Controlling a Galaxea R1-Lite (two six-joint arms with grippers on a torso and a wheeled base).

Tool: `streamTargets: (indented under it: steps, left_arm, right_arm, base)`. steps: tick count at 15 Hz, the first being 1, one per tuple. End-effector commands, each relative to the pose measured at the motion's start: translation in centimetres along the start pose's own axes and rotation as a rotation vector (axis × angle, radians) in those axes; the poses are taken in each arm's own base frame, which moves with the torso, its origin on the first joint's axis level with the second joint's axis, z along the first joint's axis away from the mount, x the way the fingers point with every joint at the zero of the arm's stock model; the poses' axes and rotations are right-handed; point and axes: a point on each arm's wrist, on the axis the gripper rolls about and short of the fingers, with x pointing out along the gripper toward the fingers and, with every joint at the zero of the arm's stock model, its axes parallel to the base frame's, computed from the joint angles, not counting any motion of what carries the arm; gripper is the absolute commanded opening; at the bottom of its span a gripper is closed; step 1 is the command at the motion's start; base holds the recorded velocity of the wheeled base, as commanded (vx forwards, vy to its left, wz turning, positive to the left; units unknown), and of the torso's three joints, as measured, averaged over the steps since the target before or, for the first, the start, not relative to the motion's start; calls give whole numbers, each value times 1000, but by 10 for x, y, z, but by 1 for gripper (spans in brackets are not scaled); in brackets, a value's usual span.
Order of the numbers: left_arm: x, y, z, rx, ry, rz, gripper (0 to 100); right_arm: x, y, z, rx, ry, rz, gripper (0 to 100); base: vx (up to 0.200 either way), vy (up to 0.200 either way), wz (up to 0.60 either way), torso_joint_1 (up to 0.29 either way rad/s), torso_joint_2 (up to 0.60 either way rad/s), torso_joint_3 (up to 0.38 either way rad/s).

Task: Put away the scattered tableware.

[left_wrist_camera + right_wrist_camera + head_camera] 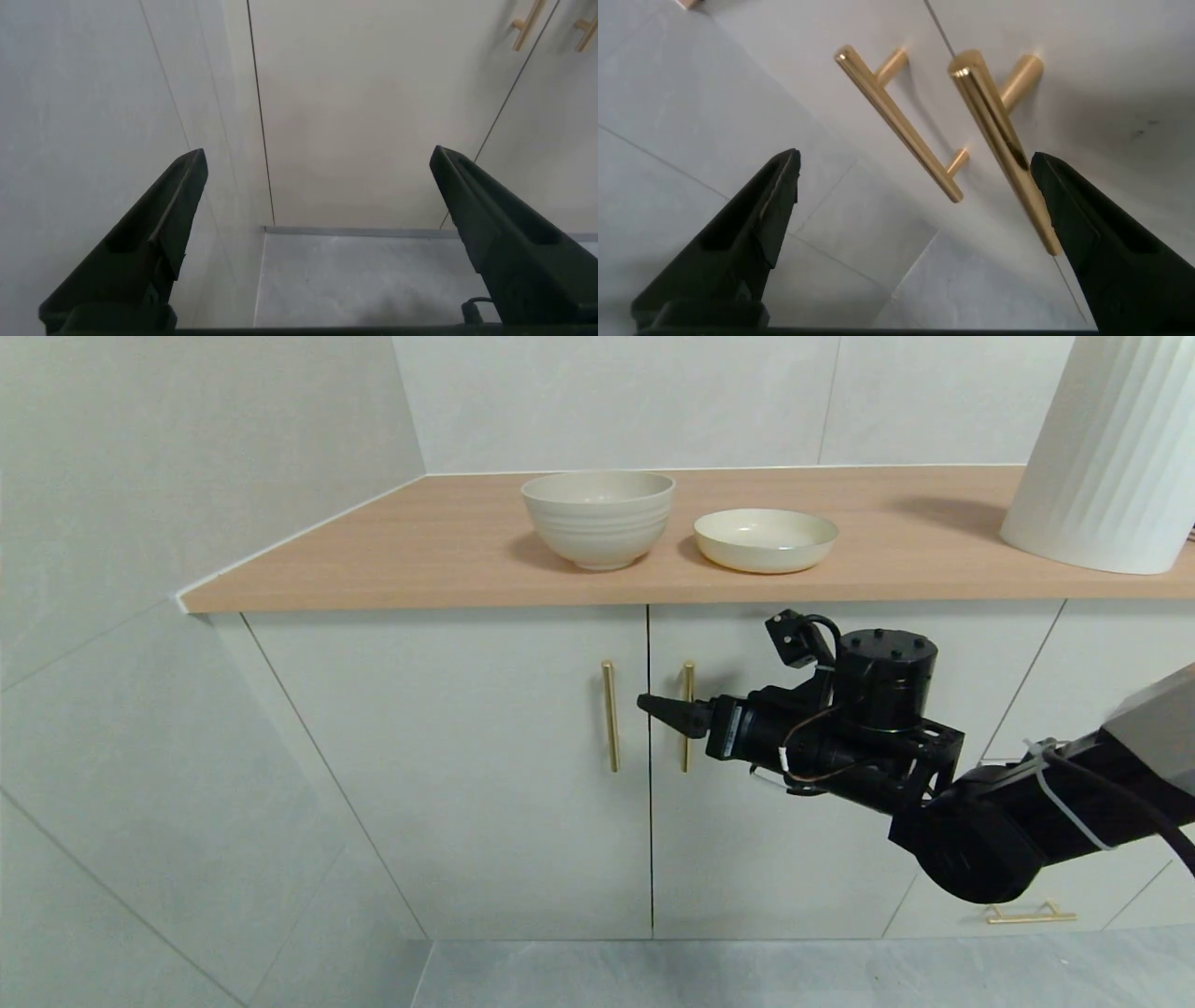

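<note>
Holding my right gripper [665, 709] spread at the right door's handle [687, 716], I should centre it between both fingers [747, 243] before squeezing; bowl [598, 519] and dish [766, 539] sit on the counter [373, 560] above.

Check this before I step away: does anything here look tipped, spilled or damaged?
Nothing stands out. The bowl and shallow dish sit upright and apart on the counter, no spill; both cabinet doors are shut, and the open right gripper is by the gold handles.
</note>
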Motion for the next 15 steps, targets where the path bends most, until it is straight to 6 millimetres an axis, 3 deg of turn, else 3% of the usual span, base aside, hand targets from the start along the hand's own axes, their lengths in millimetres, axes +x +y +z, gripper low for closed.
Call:
streamTargets:
  steps: [1,9,15]
  left_arm:
    - [0,0,0,0,0,1,100]
    - [0,0,0,0,0,2,100]
    - [0,0,0,0,0,1,100]
  right_arm:
    - [2,-2,-3,1,5,-4,100]
    - [11,-12,-18,6,39,-25,100]
    - [11,2,-23,0,32,20,100]
  base:
    - [0,0,0,0,0,0]
    - [0,0,0,0,0,0]
    - [0,0,0,0,0,0]
